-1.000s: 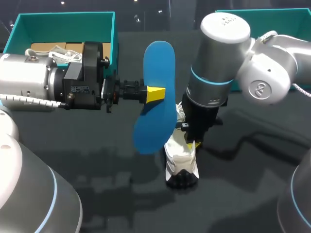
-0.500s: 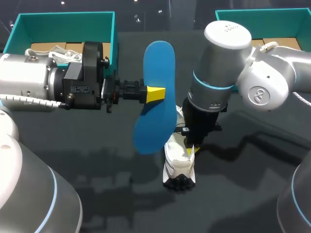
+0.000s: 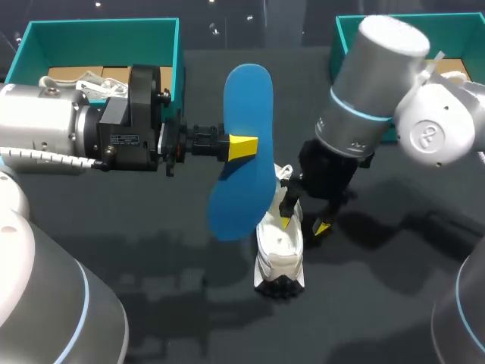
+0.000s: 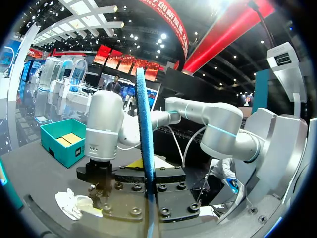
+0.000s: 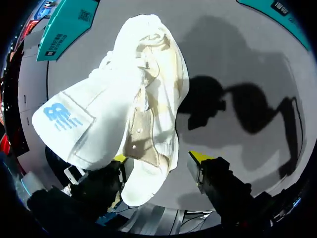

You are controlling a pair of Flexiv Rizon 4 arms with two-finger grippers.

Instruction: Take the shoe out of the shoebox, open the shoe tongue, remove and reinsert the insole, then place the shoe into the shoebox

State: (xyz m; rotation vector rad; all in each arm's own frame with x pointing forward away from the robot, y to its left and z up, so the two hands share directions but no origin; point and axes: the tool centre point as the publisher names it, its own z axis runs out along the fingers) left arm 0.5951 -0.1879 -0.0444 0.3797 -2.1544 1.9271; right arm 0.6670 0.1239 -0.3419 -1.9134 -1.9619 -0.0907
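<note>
Beside blue insole (image 3: pixel 246 98) clamped by left gripper (image 3: pixel 242 146), white shoe (image 3: pixel 279 246), blue tongue logo (image 5: pixel 58 116)

left arm (image 3: pixel 68 140) horizontal, jaws clamped | right arm (image 3: pixel 371 98) angled down, jaws apart

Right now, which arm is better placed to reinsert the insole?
Left. The left jaws are shut on the blue insole, held beside the white shoe. The right jaws are open, holding nothing, probably better for steadying the shoe.

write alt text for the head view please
The left gripper holds a blue insole in the air. Beside it the right gripper hangs open over a white shoe on the dark table.
</note>
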